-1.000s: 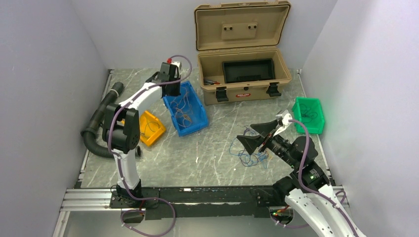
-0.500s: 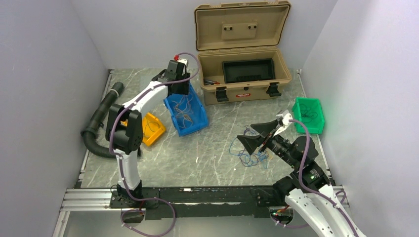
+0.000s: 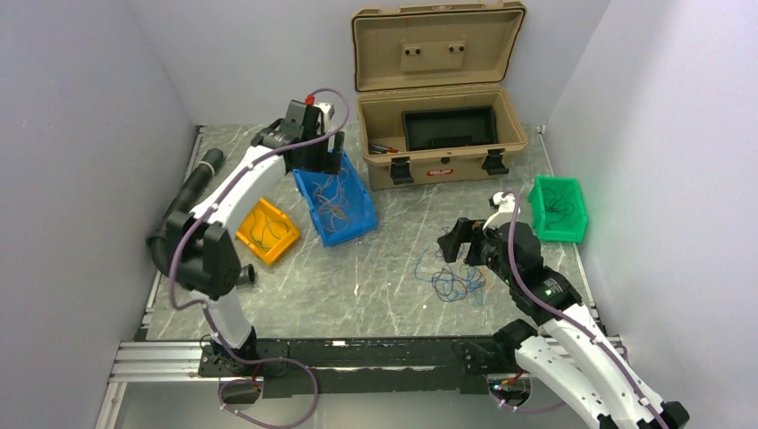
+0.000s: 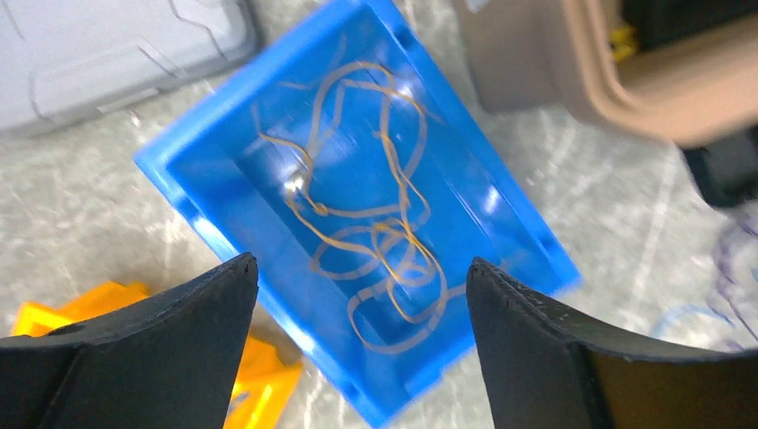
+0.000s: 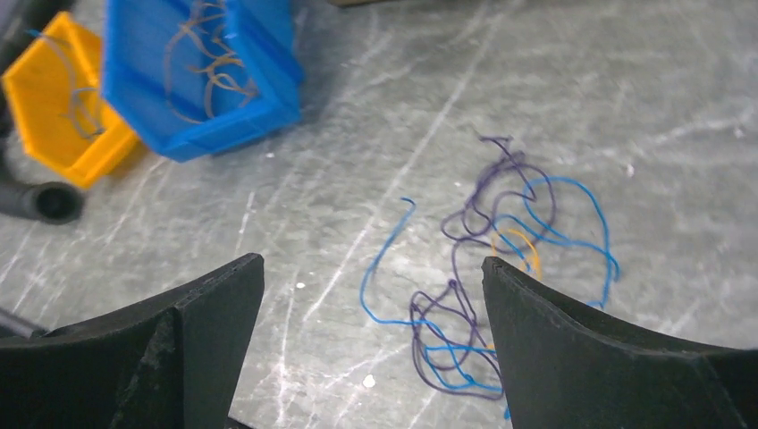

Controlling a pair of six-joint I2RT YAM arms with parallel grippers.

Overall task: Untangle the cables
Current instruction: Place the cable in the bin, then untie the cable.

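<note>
the cables (image 3: 454, 275) lie as a loose, flat scribble of very thin blue and purple wire on the scratched, marbled grey table (image 3: 375, 268), right of centre and in front of the tan case (image 3: 438, 168). in the right wrist view we see a small orange loop (image 5: 517, 239) caught among the strands, and one blue end curling out to the left of the heap. the right gripper (image 5: 371, 268) hangs above this tangle with its broad matte black fingers (image 5: 206, 313) spread wide and nothing between them. more thin wires, orange ones (image 4: 384, 232), lie looped and coiled on the floor of the glossy blue plastic bin (image 4: 501, 223). the left gripper (image 4: 357, 277) is poised over that bin, its fingers likewise parted and bare. a smaller yellow bin (image 3: 259, 253) sits just beside the blue one, with a few dark strands in it. a green bin (image 3: 556, 234) stands near the right wall, also holding thin wire. the tan case is a hard, boxy shell with its lid tipped up and a black tray inside. a ribbed black hose (image 3: 183, 201) curves along the left edge.
</note>
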